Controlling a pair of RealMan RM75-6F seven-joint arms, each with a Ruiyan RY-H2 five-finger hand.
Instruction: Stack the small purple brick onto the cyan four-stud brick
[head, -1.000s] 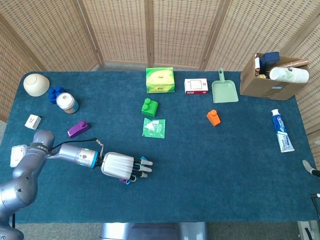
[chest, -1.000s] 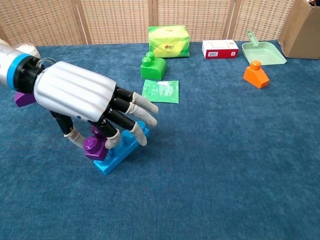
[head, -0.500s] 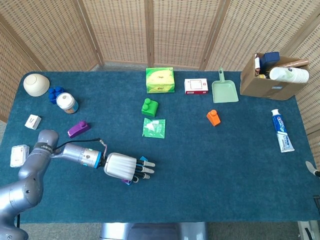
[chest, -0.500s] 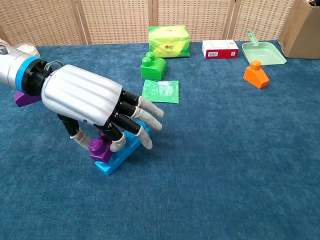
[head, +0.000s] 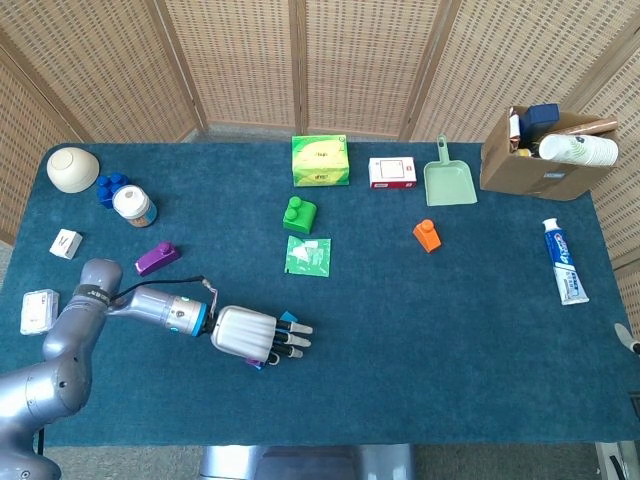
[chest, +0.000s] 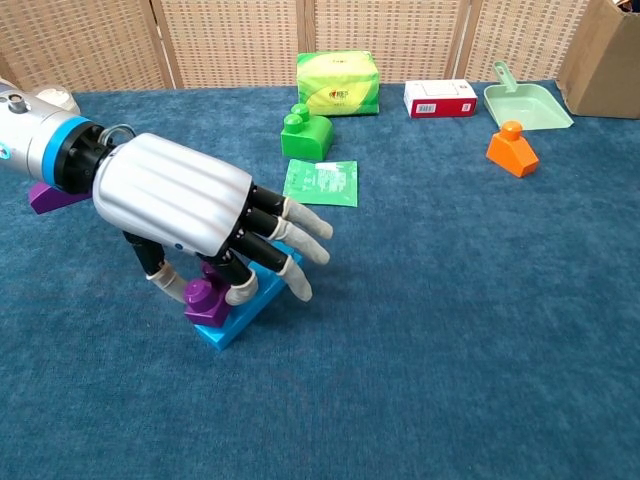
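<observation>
I am holding my left hand (chest: 180, 205) low over the near left part of the blue cloth-covered table (chest: 480, 330), palm down, with my thumb and a curled finger pinching the small purple brick (chest: 204, 297) between them while my other fingers (chest: 300, 222) are stretching out forward above it. The purple brick is sitting on the near end of the cyan four-stud brick (chest: 238, 312), which is lying flat on the cloth beneath my hand; in the head view only slivers of cyan and purple are peeking out from under my hand (head: 245, 333), so I cannot tell from there how squarely the two are seated. My right hand is only just showing at the right edge of the head view. Farther back, a green brick (chest: 305, 135) is standing just behind a flat green packet (chest: 321, 182), and a green tissue box (chest: 337, 82) is sitting beyond them near a red-and-white box (chest: 440, 98) and a pale green dustpan (chest: 528, 103). An orange brick (chest: 512, 147) is resting off to the right, and a second purple brick (head: 157, 258) is lying at the left, apart from my hand.
</observation>
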